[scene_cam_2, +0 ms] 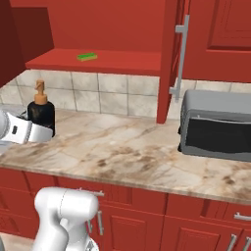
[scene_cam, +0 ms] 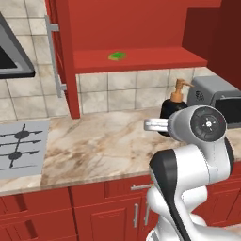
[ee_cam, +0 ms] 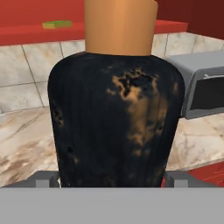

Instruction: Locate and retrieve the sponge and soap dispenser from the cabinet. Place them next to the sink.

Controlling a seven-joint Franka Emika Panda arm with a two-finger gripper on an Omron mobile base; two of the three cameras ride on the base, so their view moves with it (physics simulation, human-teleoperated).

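While fingers [ee_cam: 112, 178] flank soap dispenser [ee_cam: 116, 118], grip unclear, sponge [scene_cam: 117, 56] on cabinet [scene_cam: 136, 59] shelf

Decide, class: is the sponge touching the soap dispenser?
Apart. The right base view shows the sponge up on the cabinet shelf, while the soap dispenser stands well below at counter level.

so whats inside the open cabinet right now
The sponge lies flat on the red shelf inside the cabinet. The rest of the shelf that shows is bare. The cabinet's upper part is cut off by the frame.
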